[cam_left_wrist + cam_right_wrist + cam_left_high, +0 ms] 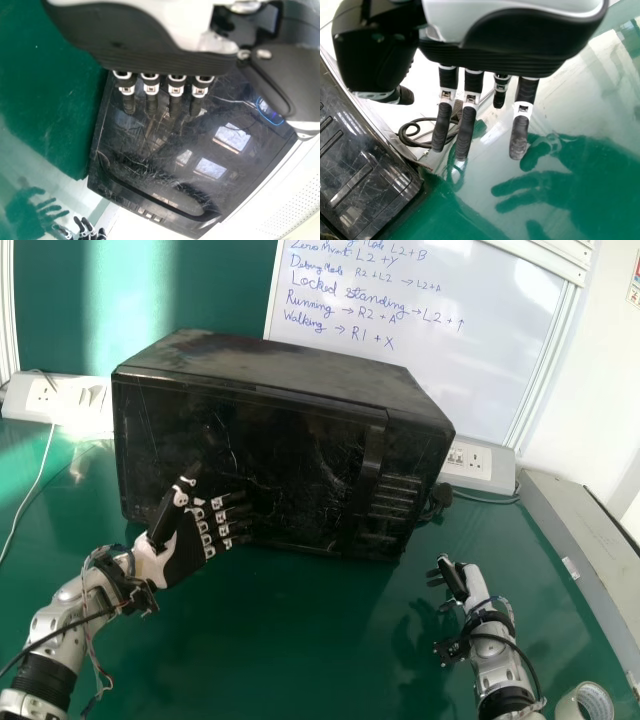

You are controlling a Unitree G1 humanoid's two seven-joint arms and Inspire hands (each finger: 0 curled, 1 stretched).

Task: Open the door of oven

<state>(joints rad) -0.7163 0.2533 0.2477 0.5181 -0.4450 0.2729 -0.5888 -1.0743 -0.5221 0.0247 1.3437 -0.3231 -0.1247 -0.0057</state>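
and it's a deep, glossy green right across the table (300,650)! the oven (270,365) comes in black, dusty grey-brown on top, its black door (290,440) streaked with fine pale scratches, parallel stripes running down the black control panel (395,498). white and black on the left hand (183,552), white and black on the right hand (460,583) too, silver-grey on both arms. behind, blue handwriting lines the whiteboard (420,380), beside a teal backdrop (220,285), and rows of dots pattern a white surface (295,210)!
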